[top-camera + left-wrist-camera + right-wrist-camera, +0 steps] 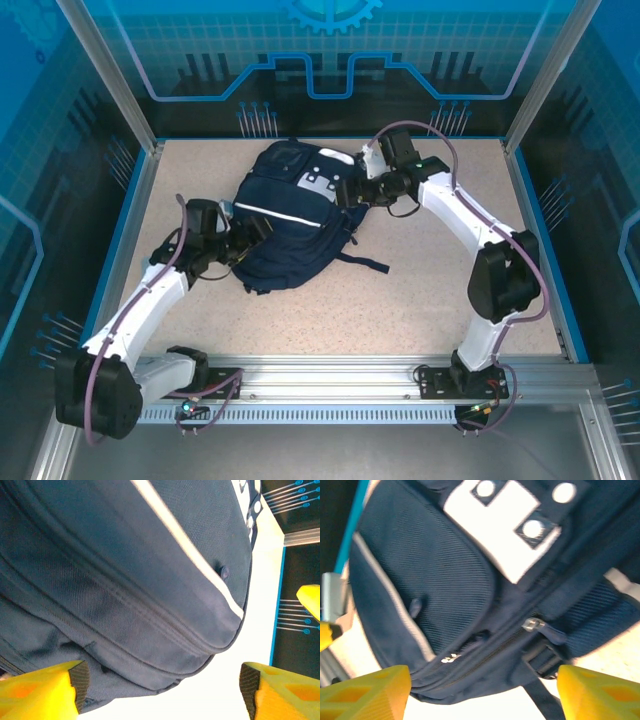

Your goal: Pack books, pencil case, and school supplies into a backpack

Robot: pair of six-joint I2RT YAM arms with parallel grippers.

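Note:
The navy backpack (290, 215) lies flat in the middle of the table, its white stripe and light grey patch facing up. My left gripper (262, 232) stands open at its left side; in the left wrist view the backpack (125, 580) bulges between and beyond the yellow fingers of the left gripper (163, 680), which hold nothing. My right gripper (352, 190) is open at the backpack's upper right. In the right wrist view the backpack (445, 580) shows a shut zipper with its metal pull (532, 625) above the right gripper (484, 685). The books and pencil case are hidden.
A dark strap (365, 263) trails from the backpack toward the right. Blue edging (540, 240) and glass walls bound the speckled tabletop (420, 300). An aluminium rail (330, 385) carrying both arm bases runs along the near edge.

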